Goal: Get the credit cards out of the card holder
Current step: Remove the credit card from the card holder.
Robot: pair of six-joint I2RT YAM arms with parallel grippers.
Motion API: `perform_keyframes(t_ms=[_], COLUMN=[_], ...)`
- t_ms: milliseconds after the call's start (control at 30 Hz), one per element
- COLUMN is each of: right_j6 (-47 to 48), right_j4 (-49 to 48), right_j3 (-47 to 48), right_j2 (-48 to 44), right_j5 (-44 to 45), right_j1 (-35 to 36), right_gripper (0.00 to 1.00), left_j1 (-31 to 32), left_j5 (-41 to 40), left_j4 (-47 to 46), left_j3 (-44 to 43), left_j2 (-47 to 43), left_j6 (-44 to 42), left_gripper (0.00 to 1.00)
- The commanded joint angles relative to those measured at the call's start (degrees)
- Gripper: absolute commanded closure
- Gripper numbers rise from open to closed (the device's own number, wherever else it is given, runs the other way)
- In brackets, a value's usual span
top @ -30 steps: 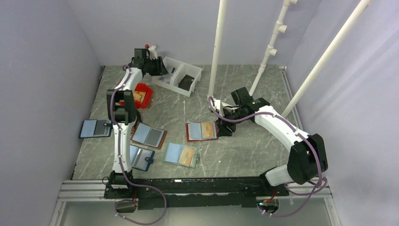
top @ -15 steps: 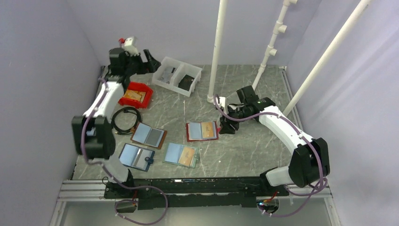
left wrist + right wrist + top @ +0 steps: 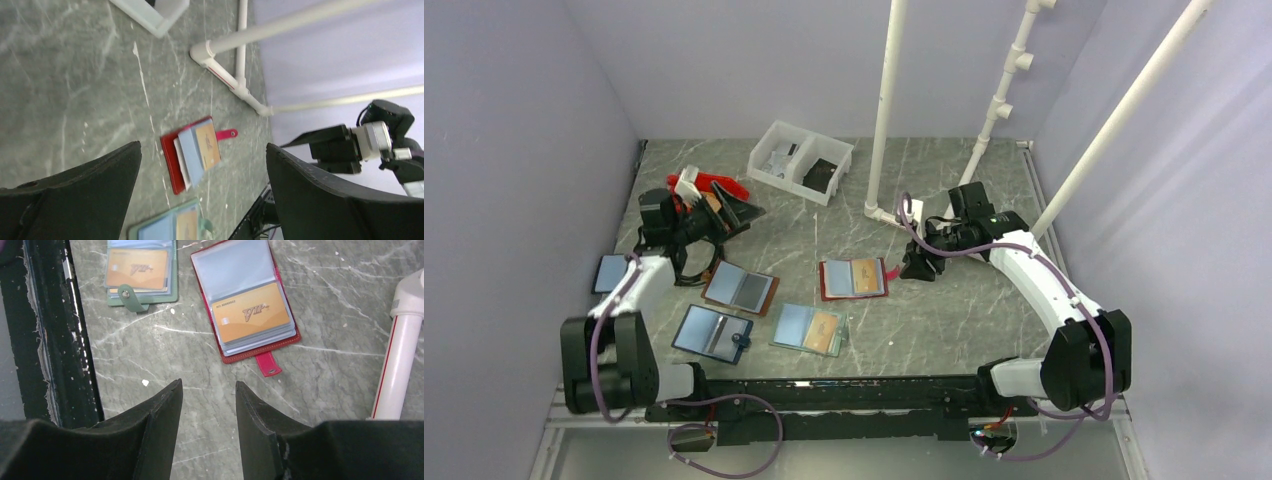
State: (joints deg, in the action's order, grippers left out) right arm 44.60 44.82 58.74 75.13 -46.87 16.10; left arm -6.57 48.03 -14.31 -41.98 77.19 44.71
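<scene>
Right gripper (image 3: 207, 385): jaws parted and empty; left gripper (image 3: 202, 147) spread wide. Card holder (image 3: 232, 267) lies open at upper centre: maroon edge, blue-grey sleeve, orange credit card (image 3: 251, 312), pink-red tab (image 3: 267, 364).

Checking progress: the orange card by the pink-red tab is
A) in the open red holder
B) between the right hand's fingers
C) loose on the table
A: the right wrist view shows the orange card tucked in the open red holder, with the right hand empty and apart from it.
</scene>
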Motion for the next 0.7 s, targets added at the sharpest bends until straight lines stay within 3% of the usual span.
perform_keyframes(t_ms=[0,100,267,433,667], right_j6=[0.67,0.65,0.12,-2.88,-7.99], right_j4=[-2.49,-2.77,-3.69,-6.63,-12.85], right_j3=[-0.76,-0.91,-1.46,-2.62,-5.13], right_j2=[-1.90,-1.76,-1.34,-0.04,0.24], right_j5=[-2.78,-2.70,-3.50,-4.12,-3.55], right_j1=[-1.26,-1.43,-1.42,-1.42,-1.24], right_gripper=[0.54,0.54,0.53,0.54,0.54], left_j1=[3.21,8.88,18.77,24.17,27.44], left_j5=[-2.03,-8.77,-19.64,-22.26,-22.56], left_j4=[8.66,16.62,20.63,17.44,10.25], left_j3=[2.00,2.77,6.56,10.15,12.78], left_j2=[-11.34,-17.54,-25.43,-29.29,-27.40], left_j6=[-4.87,-8.79,-9.14,-4.96,-0.54], left_gripper=[0.01,0.01,0.00,0.01,0.02])
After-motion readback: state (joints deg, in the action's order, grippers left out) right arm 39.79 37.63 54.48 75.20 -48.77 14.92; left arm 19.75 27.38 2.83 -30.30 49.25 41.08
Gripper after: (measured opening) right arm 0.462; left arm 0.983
